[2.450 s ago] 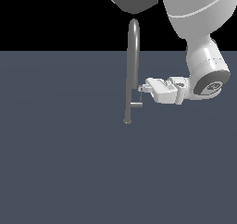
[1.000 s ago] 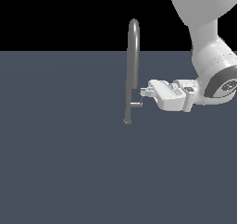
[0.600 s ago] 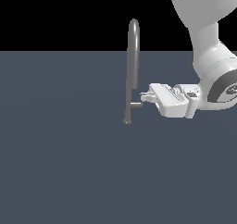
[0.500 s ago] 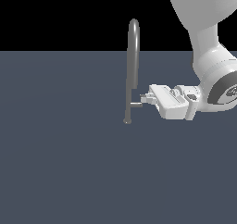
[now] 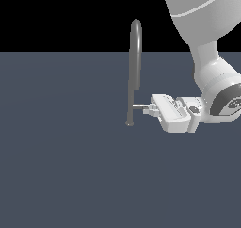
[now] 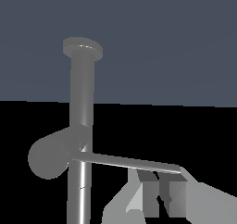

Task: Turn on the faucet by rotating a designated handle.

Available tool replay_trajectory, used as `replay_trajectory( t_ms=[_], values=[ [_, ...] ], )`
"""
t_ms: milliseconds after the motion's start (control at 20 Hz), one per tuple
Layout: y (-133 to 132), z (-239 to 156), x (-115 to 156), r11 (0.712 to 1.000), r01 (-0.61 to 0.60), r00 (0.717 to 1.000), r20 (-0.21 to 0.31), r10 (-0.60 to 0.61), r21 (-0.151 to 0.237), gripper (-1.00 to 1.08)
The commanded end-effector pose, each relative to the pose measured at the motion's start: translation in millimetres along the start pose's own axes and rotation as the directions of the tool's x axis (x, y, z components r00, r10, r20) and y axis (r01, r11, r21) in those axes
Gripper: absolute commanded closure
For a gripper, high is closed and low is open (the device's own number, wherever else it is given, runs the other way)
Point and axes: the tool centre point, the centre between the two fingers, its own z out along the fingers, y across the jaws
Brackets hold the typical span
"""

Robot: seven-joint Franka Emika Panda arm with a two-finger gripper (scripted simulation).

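Note:
The faucet (image 5: 135, 62) is a tall slim grey tube with an arched top, standing on a small round foot on the dark floor. Its handle (image 5: 139, 107) juts out low on the side toward the exterior view's right. In the wrist view the faucet (image 6: 82, 107) fills the frame and the handle (image 6: 125, 162) shows as a thick stub with a thin rod running to my fingertips. My gripper (image 5: 147, 110) (image 6: 159, 179) is shut with nothing between its fingers. The fingers (image 6: 147, 193) press against the far end of the rod.
A flat dark grey-blue floor (image 5: 61, 166) spreads around the faucet, with a black backdrop behind. My white arm (image 5: 212, 57) comes down from the exterior view's upper right, its wrist (image 5: 221, 102) level with the handle.
My gripper has dropped lower and shifted slightly right beside the faucet. The handle's thin rod, earlier below the fingertips, now meets the fingertips.

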Motion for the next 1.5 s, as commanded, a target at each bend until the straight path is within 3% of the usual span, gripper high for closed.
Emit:
replay_trajectory(
  t_ms=[0, 150, 200, 800, 850, 900, 1450],
  values=[
    [6.5, -0.2, 24.2, 1.0, -0.023, 1.0, -0.005, 0.023, 0.003, 1.08],
    [8.3, -0.3, 36.1, 1.0, -0.027, 1.0, -0.006, 0.027, 0.003, 1.08],
    [1.9, -0.1, 15.2, 1.0, -0.002, 1.0, 0.001, 0.002, 0.0, 1.08],
    [-8.1, -0.5, 65.0, 1.0, -0.027, 1.0, -0.005, 0.027, 0.003, 1.08],
    [-8.1, -0.5, 65.0, 1.0, -0.027, 1.0, -0.005, 0.027, 0.003, 1.08],
    [-14.4, -0.5, 38.8, 1.0, 0.008, 1.0, 0.006, -0.008, -0.005, 1.08],
    [-31.3, -0.6, 71.6, 1.0, -0.018, 1.0, -0.003, 0.018, 0.001, 1.08]
  ],
)
